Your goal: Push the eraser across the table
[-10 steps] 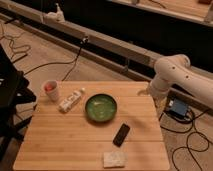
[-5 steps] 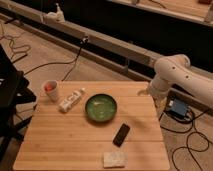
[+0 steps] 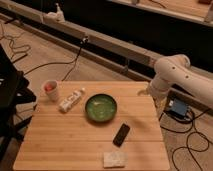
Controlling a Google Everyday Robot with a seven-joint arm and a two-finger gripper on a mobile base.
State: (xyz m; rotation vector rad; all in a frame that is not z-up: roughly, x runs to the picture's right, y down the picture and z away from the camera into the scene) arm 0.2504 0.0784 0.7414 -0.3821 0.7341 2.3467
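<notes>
Hanging from the white arm (image 3: 172,70), the gripper (image 3: 148,93) sits just beside the far right edge of the table (image 3: 65,136), and whether it is open or closed cannot be told. 1 black eraser (image 3: 121,134) lies flat on the table toward its near right side, between the green bowl (image 3: 101,107) and the beige pad (image 3: 114,159), well apart from the gripper.

Nothing is visibly changing: the gripper (image 3: 149,94) is staying beside the table's (image 3: 65,135) far right edge, with the eraser (image 3: 121,134) lying well apart from it.
</notes>
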